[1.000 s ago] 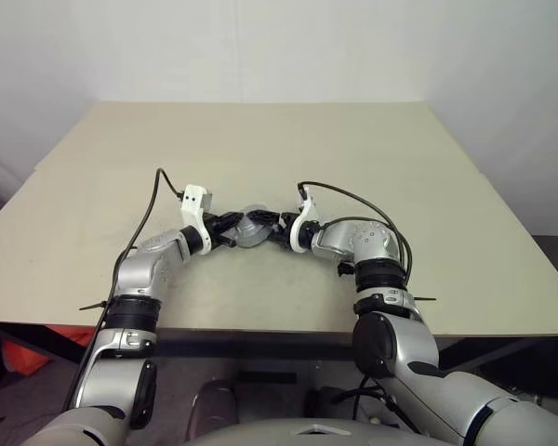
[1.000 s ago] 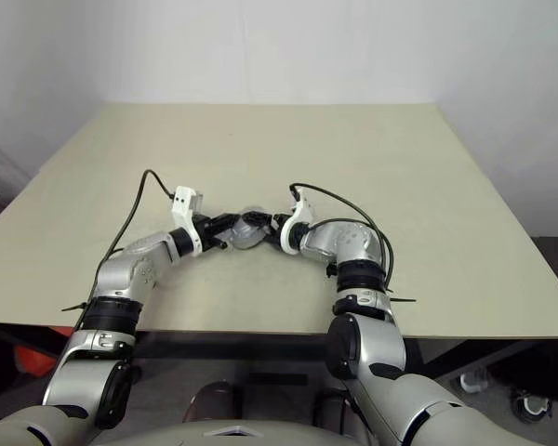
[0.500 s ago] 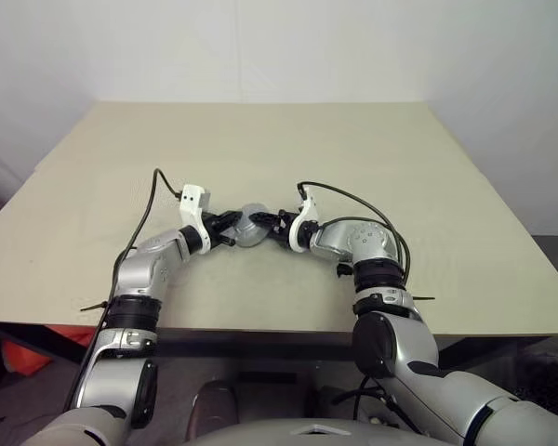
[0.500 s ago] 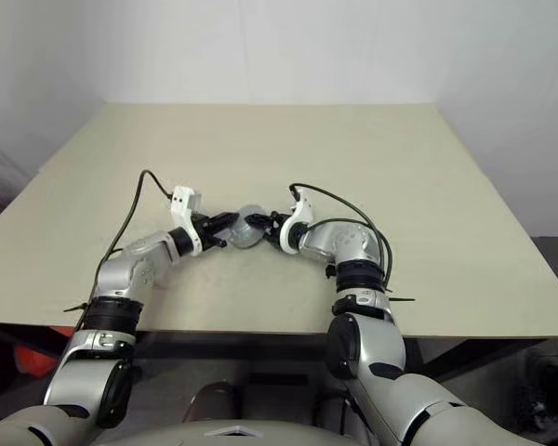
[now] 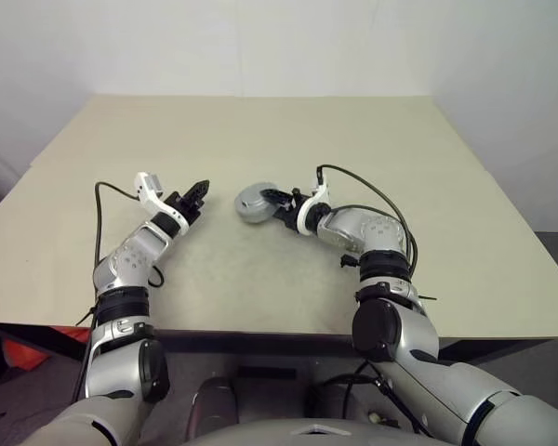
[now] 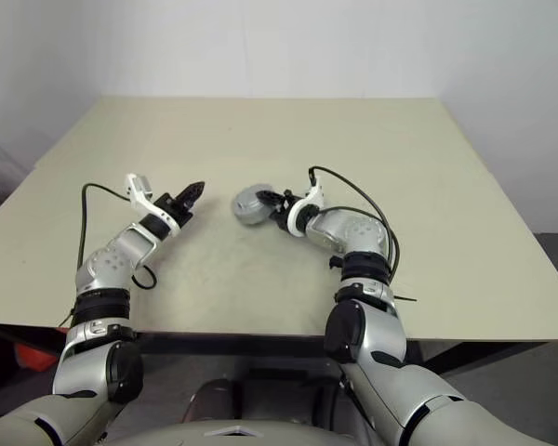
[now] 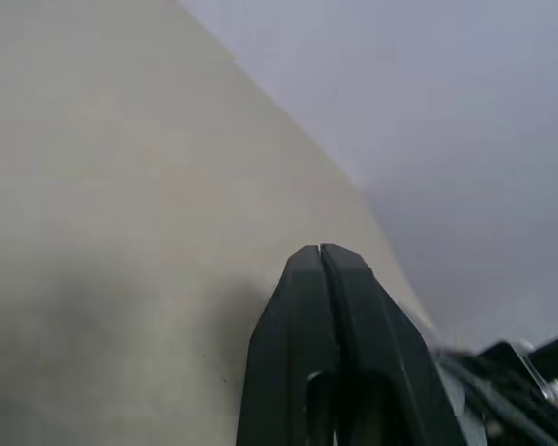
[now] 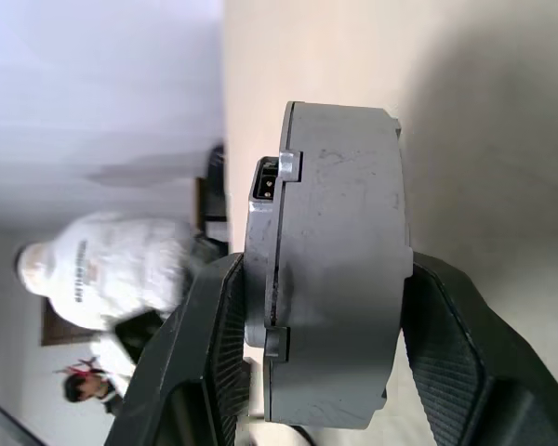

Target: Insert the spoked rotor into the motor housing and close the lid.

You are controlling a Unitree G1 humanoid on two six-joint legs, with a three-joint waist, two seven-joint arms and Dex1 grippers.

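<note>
Beige table (image 5: 260, 139) vs plain white wall (image 5: 260, 46), even lighting.
Tabletop matte, pale tan, w/ dark near edge; wall meets it at far side, no windows. Floor (image 5: 549, 255) dark grey to the right. Near left under the table, sth orange-red (image 5: 23, 356). Right wrist view: person in white top (image 8: 93, 274) in bkgd.

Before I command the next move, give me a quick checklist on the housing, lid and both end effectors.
1. Right end effector clamped on the motor housing: ok.
2. Lid seated against the housing edge: ok, it looks flush.
3. Rotor inside: cannot tell, interior hidden.
4. Left end effector shut, empty, apart from the housing: ok.
5. Housing held off the table: ok.
</note>
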